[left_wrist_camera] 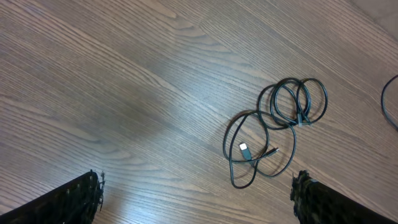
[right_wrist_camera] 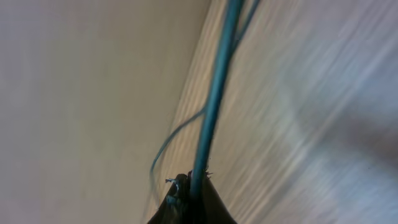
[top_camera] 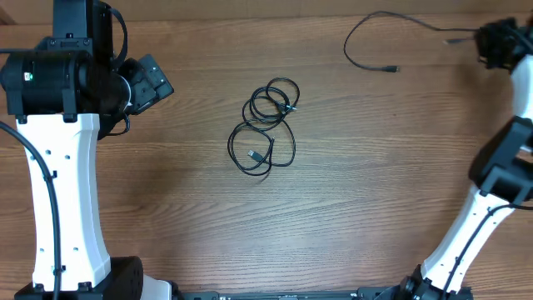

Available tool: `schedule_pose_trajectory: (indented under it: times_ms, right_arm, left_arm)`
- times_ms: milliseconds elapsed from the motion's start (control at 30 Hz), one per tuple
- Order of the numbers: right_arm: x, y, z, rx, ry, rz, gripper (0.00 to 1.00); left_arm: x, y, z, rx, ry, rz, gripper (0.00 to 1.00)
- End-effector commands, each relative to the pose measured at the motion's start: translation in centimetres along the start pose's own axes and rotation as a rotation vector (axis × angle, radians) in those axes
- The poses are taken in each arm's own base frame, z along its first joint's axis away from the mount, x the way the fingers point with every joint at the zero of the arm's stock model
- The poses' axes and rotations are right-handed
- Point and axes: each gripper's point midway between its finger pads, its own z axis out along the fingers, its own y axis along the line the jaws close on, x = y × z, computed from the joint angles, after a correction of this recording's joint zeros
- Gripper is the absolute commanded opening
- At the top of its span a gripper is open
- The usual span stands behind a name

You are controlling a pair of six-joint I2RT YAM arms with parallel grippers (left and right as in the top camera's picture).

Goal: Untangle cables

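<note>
A bundle of thin black cables (top_camera: 266, 125) lies coiled in overlapping loops at the table's middle, with a small silver plug inside the lower loop. It also shows in the left wrist view (left_wrist_camera: 273, 127). A separate loose cable (top_camera: 375, 37) curves across the far right of the table, one plug end lying free. My right gripper (top_camera: 491, 40) is shut on that cable's other end; the strand (right_wrist_camera: 214, 93) runs up from the closed jaws (right_wrist_camera: 193, 186). My left gripper (left_wrist_camera: 196, 199) is open and empty, above bare table left of the bundle.
The wooden table (top_camera: 166, 192) fills the view. The left arm's white link and black wrist (top_camera: 58, 125) stand at the left side. The right arm's white link (top_camera: 491, 200) rises along the right edge.
</note>
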Motion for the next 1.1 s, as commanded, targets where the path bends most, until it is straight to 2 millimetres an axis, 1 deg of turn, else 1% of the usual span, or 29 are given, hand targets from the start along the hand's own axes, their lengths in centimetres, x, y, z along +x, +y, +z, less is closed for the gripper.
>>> schedule_pose_trajectory:
  times_ms: [0,33,100,133,167,300,400,567,600,700,800,867,933,967,1033,1067]
  right_arm:
    - [2.3,2.5,0.8,-0.02,0.019,-0.043,0.38]
    - [2.6,2.6,0.9,-0.021,0.022,-0.067,0.59]
    - [3.0,2.5,1.0,-0.015,0.032,-0.088,0.77]
    - [3.1,2.3,1.0,-0.005,0.038,-0.083,0.82]
    - [3.3,2.0,0.9,0.007,0.047,-0.076,0.82]
    - [2.6,0.1,0.1,0.056,0.06,-0.056,0.86]
    - [1.9,-1.0,-1.0,0.094,0.066,-0.116,0.94]
    - [-0.1,-4.3,-3.9,0.294,0.008,-0.188,1.0]
    - [-0.3,-4.9,-4.3,0.33,0.001,-0.205,1.0]
    - [-0.5,-6.7,-5.6,0.443,-0.005,-0.255,1.0]
    - [-0.1,-8.4,-6.5,0.535,0.017,-0.29,1.0]
    - [0.2,-8.8,-6.7,0.55,0.038,-0.307,1.0]
    - [0.9,-8.3,-6.4,0.513,0.075,-0.307,1.0]
    - [1.8,-7.5,-6.0,0.447,0.124,-0.327,0.96]
    - [3.8,-4.8,-5.1,0.267,0.223,-0.334,0.92]
    - [4.4,-3.6,-4.9,0.195,0.252,-0.327,0.89]
  left_arm:
    - [-0.1,0.0,0.3,-0.003,0.005,0.008,1.0]
    - [-0.1,0.0,0.3,-0.003,0.005,0.007,1.0]
    - [-0.1,0.0,0.3,-0.002,0.005,0.008,0.99]
    - [-0.1,0.0,0.3,-0.003,0.005,0.008,1.0]
    - [-0.1,0.0,0.3,-0.002,0.004,0.008,1.0]
    - [-0.1,0.0,0.3,-0.003,0.005,0.008,1.0]
    - [-0.1,0.0,0.3,-0.002,0.005,0.008,1.0]
    - [-0.1,0.0,0.3,-0.002,0.005,0.008,1.0]
    - [-0.1,0.0,0.3,-0.002,0.004,0.008,1.0]
    - [-0.1,0.0,0.3,-0.003,0.005,0.008,1.0]
    - [-0.1,0.0,0.3,-0.003,0.005,0.008,1.0]
    - [-0.1,0.0,0.3,-0.003,0.005,0.008,1.0]
    - [-0.1,0.0,0.3,-0.003,0.005,0.008,1.0]
    - [-0.1,0.0,0.3,-0.003,0.005,0.008,1.0]
    - [-0.1,0.0,0.3,-0.003,0.005,0.008,0.99]
    - [-0.1,0.0,0.3,-0.003,0.005,0.008,1.0]
